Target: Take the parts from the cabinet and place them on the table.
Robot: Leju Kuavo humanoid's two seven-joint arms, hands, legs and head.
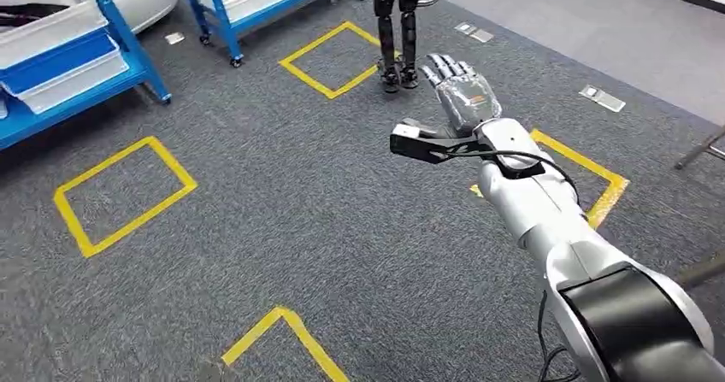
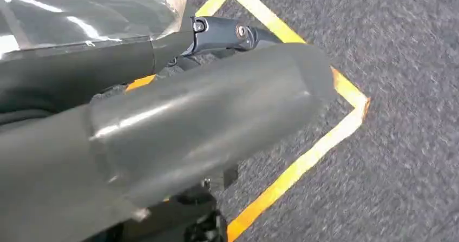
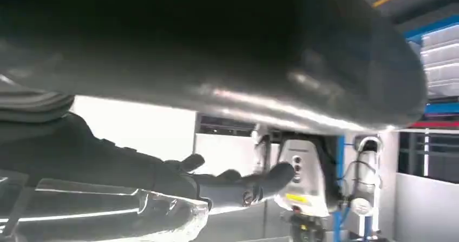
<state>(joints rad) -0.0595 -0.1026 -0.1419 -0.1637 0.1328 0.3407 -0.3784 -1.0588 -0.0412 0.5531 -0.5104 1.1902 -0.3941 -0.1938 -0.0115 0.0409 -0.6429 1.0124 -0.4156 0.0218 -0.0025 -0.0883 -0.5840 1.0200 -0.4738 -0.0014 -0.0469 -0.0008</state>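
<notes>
Raising over grey carpet (image 1: 342, 228), right hand (image 1: 457, 91) has palm down, fingers spread, nothing in it. Right arm (image 1: 547, 220): one silver segmented limb, black elbow band, black camera bracket at the wrist. Left hand (image 2: 162, 139) seen from its wrist camera only as a thick grey thumb and dark covers close to the lens; can't tell whether it's open or closed. Yellow tape squares (image 1: 120, 194) on the floor: four outlines in the head view, flat, hollow. Two blue metal racks (image 1: 128, 57), on wheels, at the far edge, carrying white plastic bins (image 1: 51, 27); parts inside not discernible. One pair of dark robot legs (image 1: 397, 32) stands beyond the hand. Three small metal floor plates (image 1: 603, 98), rectangular.
</notes>
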